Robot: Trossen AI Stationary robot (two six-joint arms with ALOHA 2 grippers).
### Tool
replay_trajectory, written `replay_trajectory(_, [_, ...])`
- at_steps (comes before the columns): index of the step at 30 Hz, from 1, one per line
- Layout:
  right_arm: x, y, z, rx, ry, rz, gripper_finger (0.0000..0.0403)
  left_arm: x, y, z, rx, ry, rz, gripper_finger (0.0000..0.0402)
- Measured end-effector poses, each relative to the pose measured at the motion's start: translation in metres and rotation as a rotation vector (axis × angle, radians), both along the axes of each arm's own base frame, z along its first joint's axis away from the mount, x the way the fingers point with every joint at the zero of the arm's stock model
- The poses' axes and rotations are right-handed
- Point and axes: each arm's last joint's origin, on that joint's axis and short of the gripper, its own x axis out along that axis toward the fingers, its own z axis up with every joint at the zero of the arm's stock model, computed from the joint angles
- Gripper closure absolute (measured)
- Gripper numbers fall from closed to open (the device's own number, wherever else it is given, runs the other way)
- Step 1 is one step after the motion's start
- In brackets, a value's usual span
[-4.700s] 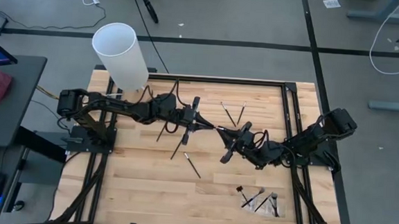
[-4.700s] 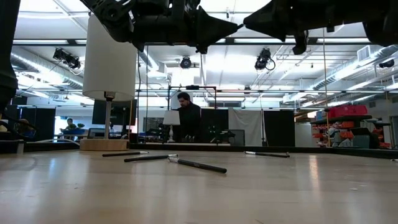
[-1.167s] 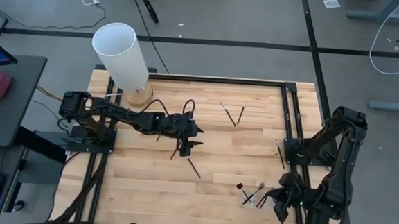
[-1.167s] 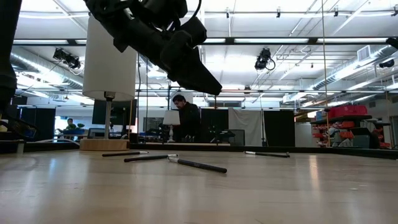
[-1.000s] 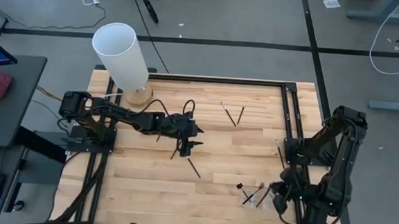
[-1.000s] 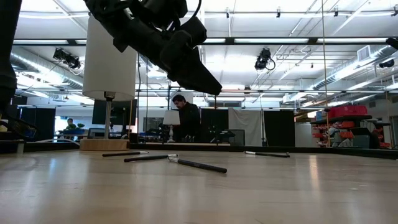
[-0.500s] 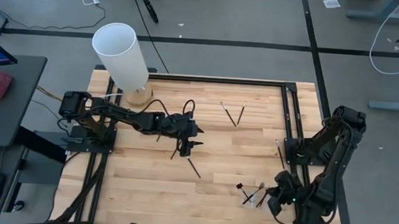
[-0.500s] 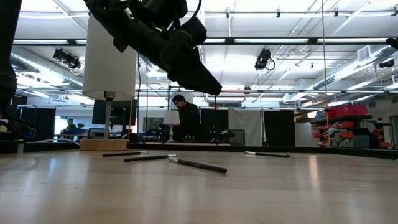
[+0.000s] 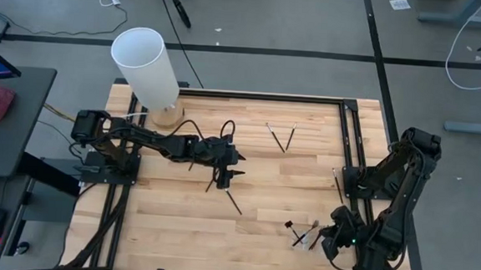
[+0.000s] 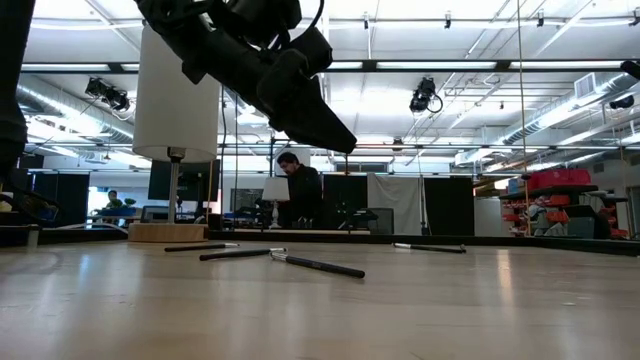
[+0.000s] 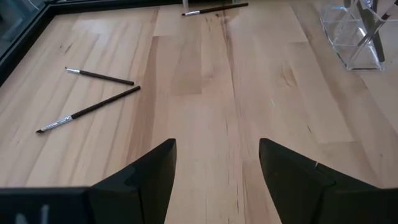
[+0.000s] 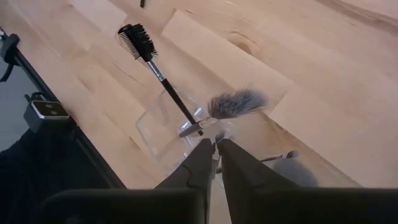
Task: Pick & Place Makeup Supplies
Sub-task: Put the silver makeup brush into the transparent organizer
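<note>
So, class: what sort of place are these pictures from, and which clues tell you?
Most likely a robotics lab or workshop. Two arms work a wooden table strewn with brushes, cables trail over the floor, and the low view shows a hall with exposed ducts and a person at a bench.

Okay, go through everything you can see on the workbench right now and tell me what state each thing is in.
Left gripper: open, empty, hovering.
Right gripper: down at the clear holder.
Clear holder: has brushes in it.
Comb-head brush: resting in the holder, head sticking out.
Fluffy brush: resting in the holder.
Loose brushes: lying flat, not yet collected.
White cylinder: upright on its base.
</note>
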Motion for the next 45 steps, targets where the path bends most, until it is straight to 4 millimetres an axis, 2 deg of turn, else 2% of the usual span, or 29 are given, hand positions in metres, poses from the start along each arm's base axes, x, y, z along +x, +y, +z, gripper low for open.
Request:
replay_trajectory(16, [-0.001,-0.011,0.003,-0.062,0.0,-0.029,0.0276,-0.001,0.0,-0.001,0.0,0.014,0.0,0.017])
replay_trajectory(20, [-0.002,-0.017,0.013,-0.069,-0.08,-0.013,0.0273,-0.001,0.0,-0.001,0.001,0.014,0.0,0.017])
replay_trajectory(25, [0.005,-0.022,0.03,-0.145,-0.306,0.037,0.0277,-0.004,0.001,0.003,0.04,0.02,0.02,0.017])
replay_trajectory(29, [0.023,-0.022,0.04,-0.278,-0.453,0.079,0.0277,-0.015,0.003,0.015,0.085,0.046,0.072,0.017])
replay_trajectory(34, [0.061,-0.022,0.045,-0.459,-0.47,0.188,0.0277,-0.036,0.006,0.028,0.147,0.142,0.159,0.017])
replay_trajectory(38, [0.093,-0.03,0.042,-0.572,-0.422,0.273,0.0277,-0.055,0.009,0.033,0.19,0.242,0.261,0.017])
replay_trajectory(42, [0.122,-0.048,0.03,-0.642,-0.322,0.294,0.0277,-0.07,0.01,0.032,0.185,0.281,0.338,0.017])
replay_trajectory(45, [0.143,-0.065,0.017,-0.692,-0.235,0.266,0.0277,-0.09,0.008,0.017,0.15,0.291,0.374,0.017])
